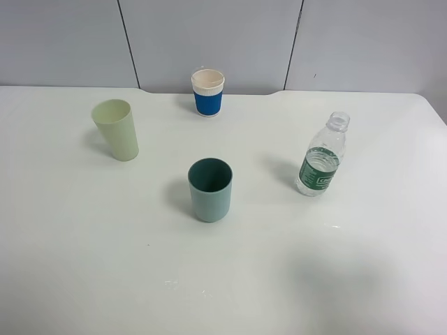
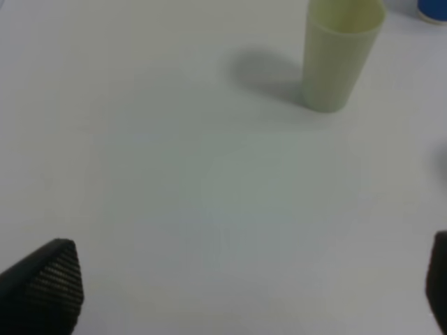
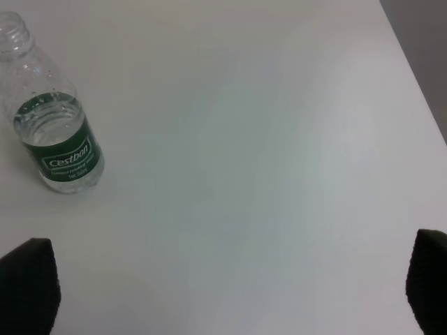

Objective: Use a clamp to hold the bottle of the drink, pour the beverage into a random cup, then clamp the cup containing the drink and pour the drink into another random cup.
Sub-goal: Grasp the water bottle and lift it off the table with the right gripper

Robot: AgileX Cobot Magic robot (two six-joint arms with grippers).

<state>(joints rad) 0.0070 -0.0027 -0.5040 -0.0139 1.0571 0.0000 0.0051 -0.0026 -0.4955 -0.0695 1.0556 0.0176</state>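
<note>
Left tool (image 2: pixel 244 283) black, ribbed fingertips (image 2: pixel 49 283), right tool (image 3: pixel 229 279) black

Four vessels stand upright on the table (image 1: pixel 70 265), all well apart from one another. The middle cup (image 1: pixel 209 192) stands near the table's centre and is nearest the front edge. The left cup (image 1: pixel 117 130) stands behind it and off to the left. The back cup (image 1: pixel 208 93) stands farthest back, almost straight behind the middle cup, close to the rear edge, with the wall (image 1: pixel 209 35) behind it. The bottle (image 1: pixel 321 157) stands to the right of the middle cup, slightly farther back, with water (image 1: pixel 310 185) in its lower part. The bottle and the left cup lie on opposite sides of the middle cup.
</note>
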